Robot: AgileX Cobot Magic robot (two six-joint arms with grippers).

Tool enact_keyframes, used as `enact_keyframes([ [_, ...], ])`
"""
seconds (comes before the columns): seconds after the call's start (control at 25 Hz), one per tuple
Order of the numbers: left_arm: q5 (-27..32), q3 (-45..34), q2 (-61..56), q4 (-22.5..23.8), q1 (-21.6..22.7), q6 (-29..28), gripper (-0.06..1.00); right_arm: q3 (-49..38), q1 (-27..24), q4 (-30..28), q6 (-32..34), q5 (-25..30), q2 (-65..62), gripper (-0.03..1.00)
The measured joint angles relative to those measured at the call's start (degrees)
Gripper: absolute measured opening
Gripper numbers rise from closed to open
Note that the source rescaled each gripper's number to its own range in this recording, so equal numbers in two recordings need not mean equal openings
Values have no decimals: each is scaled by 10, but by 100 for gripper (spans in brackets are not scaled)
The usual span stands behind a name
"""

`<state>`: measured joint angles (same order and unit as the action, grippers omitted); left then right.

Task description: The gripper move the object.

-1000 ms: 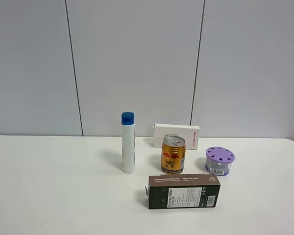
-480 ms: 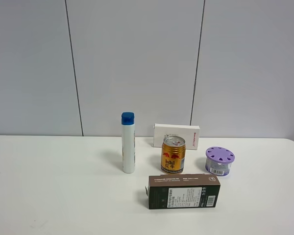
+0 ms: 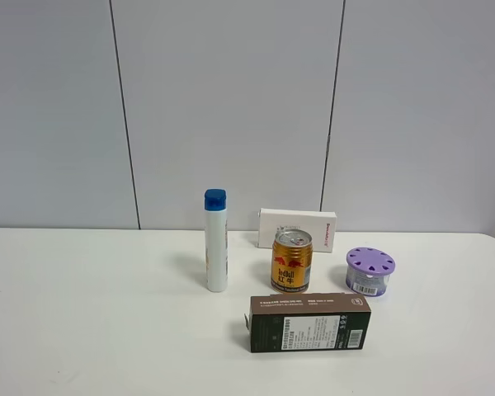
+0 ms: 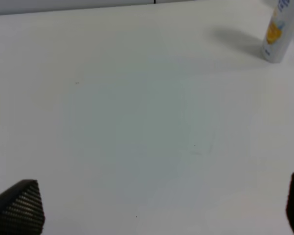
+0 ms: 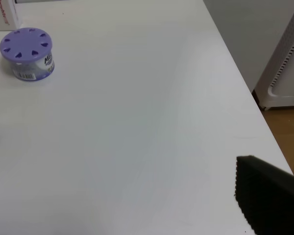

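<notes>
The gold drink can [image 3: 292,261] with the red bulls logo stands upright on the white table [image 3: 107,330], near its middle. It shows only in the exterior high view. Neither arm shows in that view. In the left wrist view my left gripper [image 4: 157,210] is open and empty over bare table, its black fingertips [image 4: 17,208] far apart at the picture's corners. In the right wrist view my right gripper [image 5: 132,215] is open and empty, with one black finger [image 5: 269,196] showing. The can is out of both wrist views.
A white bottle with a blue cap [image 3: 216,241] stands left of the can; it also shows in the left wrist view [image 4: 279,32]. A white box [image 3: 297,228] lies behind the can, a dark box [image 3: 309,322] in front, and a purple-lidded container [image 3: 370,271] to the right, which also shows in the right wrist view [image 5: 27,54]. The table's right edge [image 5: 245,83] drops to the floor.
</notes>
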<state>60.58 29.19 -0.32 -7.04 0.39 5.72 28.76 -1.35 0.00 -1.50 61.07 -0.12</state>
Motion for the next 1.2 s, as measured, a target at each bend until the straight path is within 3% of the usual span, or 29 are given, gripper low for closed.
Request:
enact_keyframes([
  [1.2, 0, 0, 0, 0, 0, 0, 100, 0, 0, 0, 0, 0, 0, 100],
])
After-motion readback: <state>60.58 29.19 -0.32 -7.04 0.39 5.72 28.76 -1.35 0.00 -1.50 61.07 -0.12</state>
